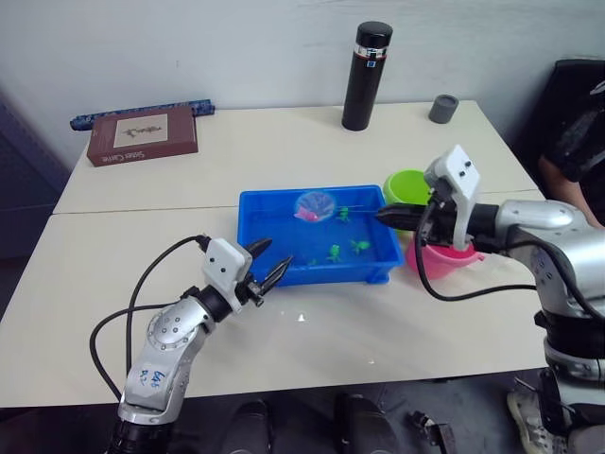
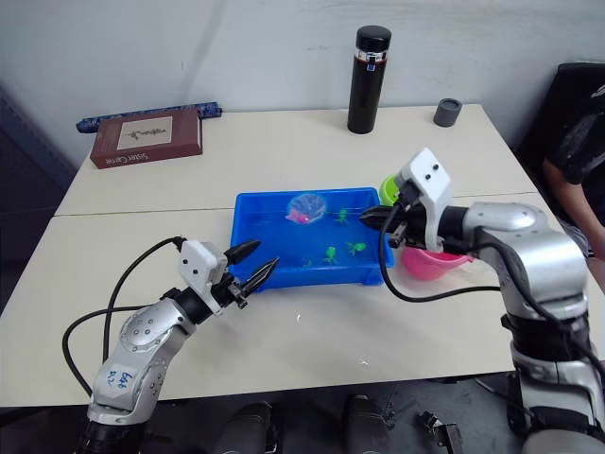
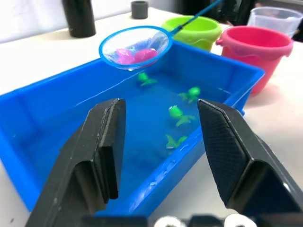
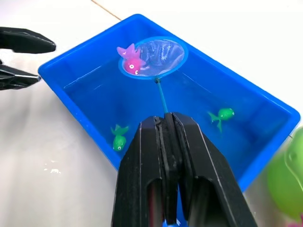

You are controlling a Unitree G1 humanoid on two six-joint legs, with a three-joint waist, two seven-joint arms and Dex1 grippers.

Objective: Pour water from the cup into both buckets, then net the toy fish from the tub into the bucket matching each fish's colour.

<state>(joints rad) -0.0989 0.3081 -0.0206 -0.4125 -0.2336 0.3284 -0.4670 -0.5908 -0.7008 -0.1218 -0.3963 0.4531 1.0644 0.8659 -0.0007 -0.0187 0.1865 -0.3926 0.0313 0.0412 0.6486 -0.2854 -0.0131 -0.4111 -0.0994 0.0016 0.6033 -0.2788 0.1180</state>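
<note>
The right gripper (image 4: 166, 142) was clamped on the thin handle of a small blue net (image 4: 154, 56), whose hoop hung over the far part of the blue tub (image 1: 274, 270) with a pink fish (image 4: 130, 60) in it. Green fish (image 1: 335, 252) lay in the tub's water. Beside the tub, on the robot's right, stood the green bucket (image 3: 196, 29) and the pink bucket (image 3: 260, 47), with the clear cup (image 3: 277, 18) beyond them. The left gripper (image 2: 248, 266) hovered at the tub's near left corner, fingers spread wide and empty.
</note>
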